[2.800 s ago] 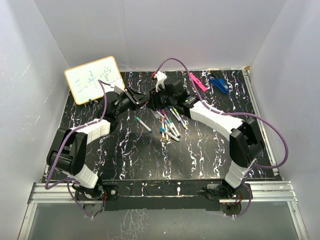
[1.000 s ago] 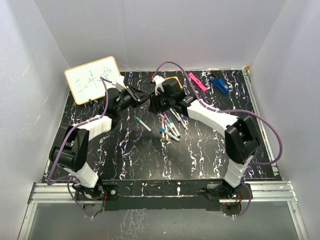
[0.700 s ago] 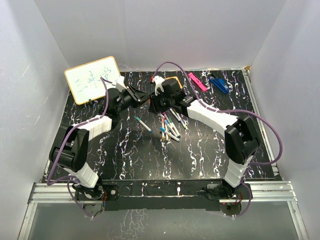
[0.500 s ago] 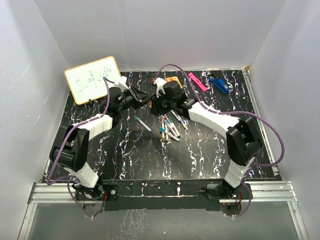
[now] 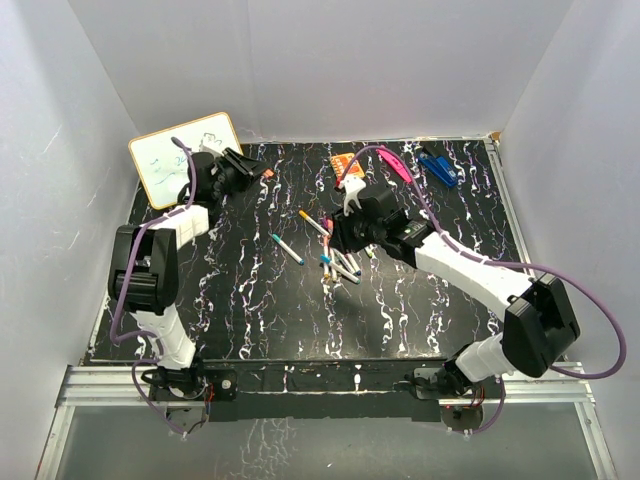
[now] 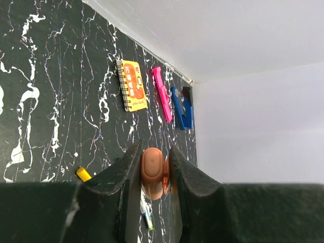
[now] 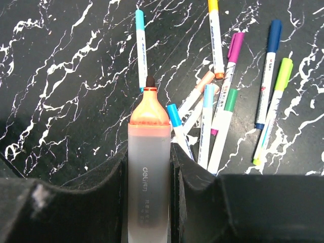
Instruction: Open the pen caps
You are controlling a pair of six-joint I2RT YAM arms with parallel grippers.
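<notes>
The left pincer is pressed onto the orange cap. The cap sits squarely between the two pads, lifted clear of the tabletop, out at the far left by the whiteboard. The right pincer pinches the orange pen by its frosted barrel, with the bare dark tip pointing out past the pincer. It hangs over the loose heap of pens in the middle of the tabletop. Cap and pen are well apart, so this one reads as opened.

The pens lying below all seem to carry their coloured caps, so most of the task looks undone.

The cap is probably light, hard and smooth. It could squirt out of a grip that lands off-centre, so it is best pinched across its middle, as it is here. The pens look stiff, light and round, and are likely to roll when nudged. Each cap probably holds by friction, which calls for a straight pull along the barrel, with one pincer on the barrel close to the cap and the other on the cap itself.

In the heap the pens touch and cross, so lifting one may drag its neighbours. The teal pen lies apart from the heap and looks the easier pick.
</notes>
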